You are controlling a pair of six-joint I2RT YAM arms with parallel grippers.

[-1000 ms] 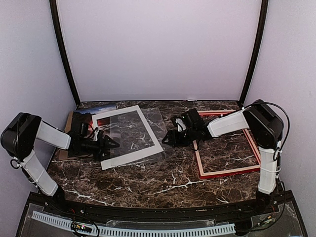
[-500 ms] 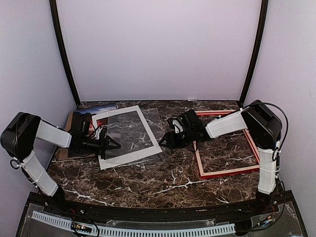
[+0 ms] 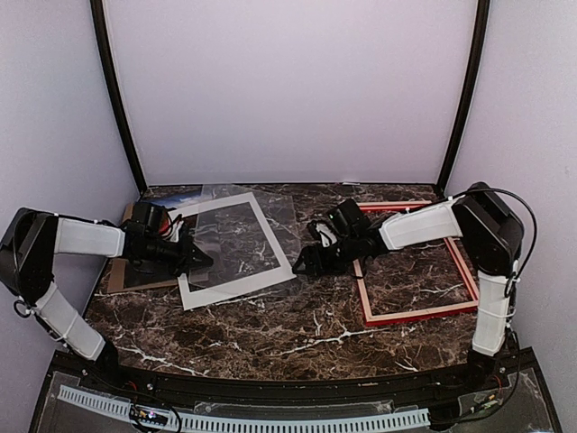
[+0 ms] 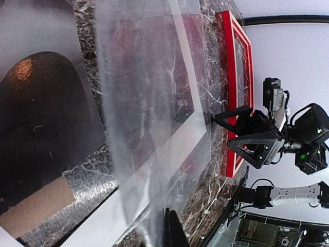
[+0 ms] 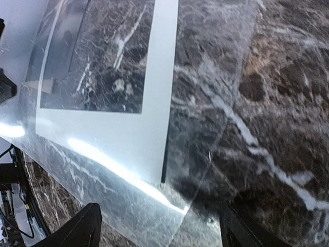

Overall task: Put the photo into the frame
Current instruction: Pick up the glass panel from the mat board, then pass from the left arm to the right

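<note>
Left claw [image 3: 195, 259]: reaching onto the white mat's [image 3: 277, 239] left edge; whether it is gripping, I cannot tell.
Right claw [image 3: 304, 262]: fingers standing apart around the clear sheet's [image 3: 283, 215] corner, probably to clear it away.
Photo [image 3: 180, 198]: lying far left on the tabletop [image 3: 297, 334].
Frame [image 3: 419, 314]: lying empty at right.

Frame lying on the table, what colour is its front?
The frame is bright red; it shows best in the top external view.

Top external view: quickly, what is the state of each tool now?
Left tool: closed, apparently on the clear transparent plastic sheet.
Right tool: open, holding nothing.
</note>
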